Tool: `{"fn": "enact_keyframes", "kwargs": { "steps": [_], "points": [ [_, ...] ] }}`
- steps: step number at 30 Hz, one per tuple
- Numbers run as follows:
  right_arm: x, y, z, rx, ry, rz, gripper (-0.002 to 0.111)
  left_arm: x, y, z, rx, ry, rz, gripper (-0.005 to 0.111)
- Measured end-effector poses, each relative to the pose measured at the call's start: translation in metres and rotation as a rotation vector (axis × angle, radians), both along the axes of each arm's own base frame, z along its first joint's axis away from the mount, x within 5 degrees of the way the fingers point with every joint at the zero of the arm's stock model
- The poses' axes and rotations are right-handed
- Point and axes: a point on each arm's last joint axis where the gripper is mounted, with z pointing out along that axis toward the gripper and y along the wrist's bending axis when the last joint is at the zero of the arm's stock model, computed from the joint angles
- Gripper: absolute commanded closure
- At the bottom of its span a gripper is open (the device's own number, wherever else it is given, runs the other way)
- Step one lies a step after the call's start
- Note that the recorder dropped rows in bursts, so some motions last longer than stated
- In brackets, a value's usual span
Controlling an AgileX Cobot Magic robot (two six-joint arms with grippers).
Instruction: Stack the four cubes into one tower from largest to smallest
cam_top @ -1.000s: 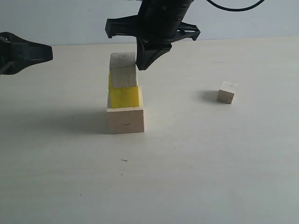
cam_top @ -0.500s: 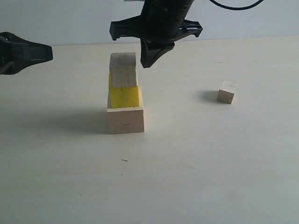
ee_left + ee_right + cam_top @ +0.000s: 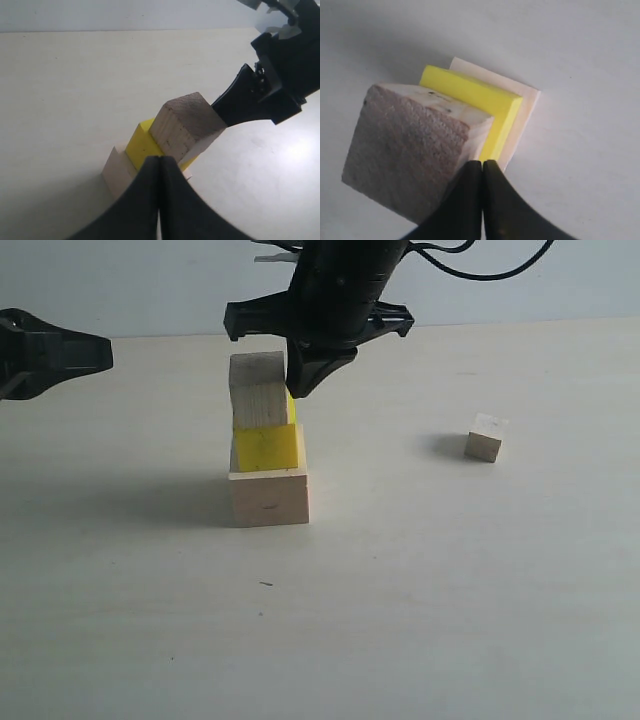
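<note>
Exterior view, with both wrist views. Three cubes stand one upon another on the pale worktop [image 3: 450, 590], left of centre. The large wood cube [image 3: 268, 497] is at the bottom, the yellow cube [image 3: 266, 448] is on it, and the medium wood cube [image 3: 260, 390] is on top. The medium wood cube does not sit squarely. In the exterior view its left edge reaches the left edge of the yellow cube or just past it, and a strip of yellow shows bare to its right.

The small wood cube [image 3: 485, 437] rests alone on the worktop, well apart to the right of the three, with its shadow to its left.

The right hand [image 3: 303, 388] comes down from above with its fingers pressed together and nothing between them. Its tip lies against the right face of the medium wood cube about halfway down, and as far as we can tell it touches the wood. The right wrist view shows the same closed hand [image 3: 482, 167] beside a corner of that cube, with yellow and pale wood stepped out beyond it.

The left hand [image 3: 100, 352] hangs at the left edge of the exterior view, well apart from the cubes. Its wrist view shows the hand [image 3: 159, 165] closed on nothing, fingers meeting along one line. Beyond it we see the three stacked cubes and the right hand [image 3: 235, 102] at the top cube's corner.
</note>
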Motion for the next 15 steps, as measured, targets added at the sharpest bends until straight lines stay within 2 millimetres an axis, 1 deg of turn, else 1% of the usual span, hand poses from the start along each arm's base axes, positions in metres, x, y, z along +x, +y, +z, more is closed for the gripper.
{"fn": "enact_keyframes", "kwargs": {
  "steps": [10, 12, 15],
  "points": [
    [0.001, -0.003, -0.001, -0.034, -0.015, 0.004, 0.108, 0.0, 0.0, 0.0, 0.0, 0.0, 0.0, 0.107],
    [0.002, -0.005, 0.003, -0.04, -0.04, -0.01, 0.108, 0.0, 0.0, 0.0, 0.0, 0.0, 0.0, 0.107],
    [0.001, -0.011, 0.019, -0.053, -0.115, -0.029, 0.108, 0.0, 0.0, 0.0, 0.0, 0.0, 0.0, 0.107]
  ]
}}
